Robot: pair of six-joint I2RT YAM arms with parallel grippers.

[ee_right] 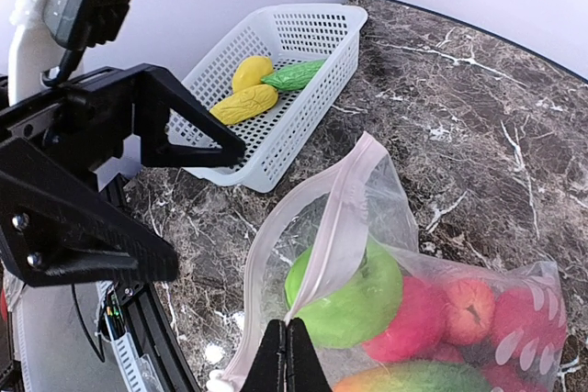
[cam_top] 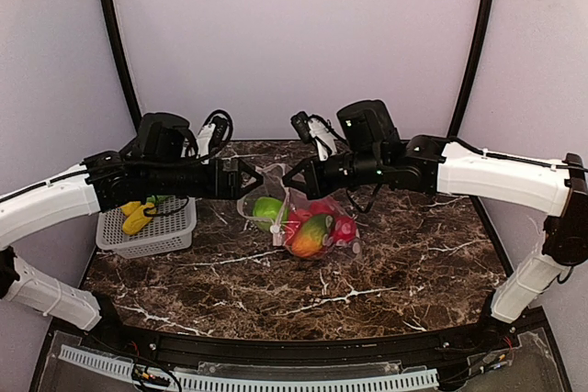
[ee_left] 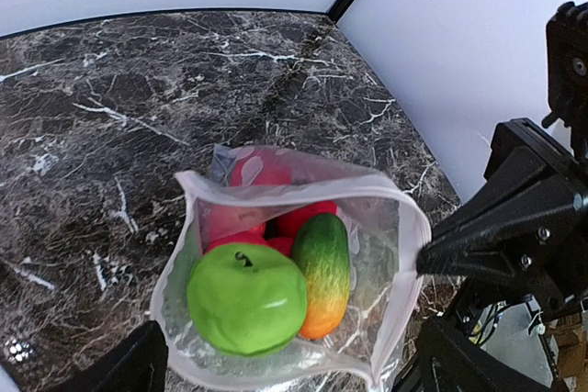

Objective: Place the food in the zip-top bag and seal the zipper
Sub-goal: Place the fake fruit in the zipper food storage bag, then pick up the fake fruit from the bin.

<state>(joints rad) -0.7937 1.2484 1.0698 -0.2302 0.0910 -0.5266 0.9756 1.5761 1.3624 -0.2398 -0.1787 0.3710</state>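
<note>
The zip-top bag [cam_top: 276, 192] lies mid-table with its mouth held open. Inside are a green apple [ee_left: 246, 297], an orange-green mango [ee_left: 323, 273] and several red fruits [ee_right: 418, 319]. My right gripper [ee_right: 294, 330] is shut on the pink zipper [ee_right: 336, 227] strip of one rim and lifts it. It also shows in the top view [cam_top: 290, 181]. The white slider tab [ee_right: 215, 381] hangs at the strip's end. My left gripper [cam_top: 250, 178] is open, its fingers either side of the bag's mouth and above it, holding nothing. The apple [ee_right: 354, 296] sits at the mouth.
A white mesh basket [cam_top: 165, 238] stands at the left edge, holding two yellow pieces [ee_right: 243, 103] and a green one [ee_right: 296, 74]. It also shows in the right wrist view [ee_right: 303, 117]. The left gripper's black fingers [ee_right: 188, 130] hang over the bag's mouth.
</note>
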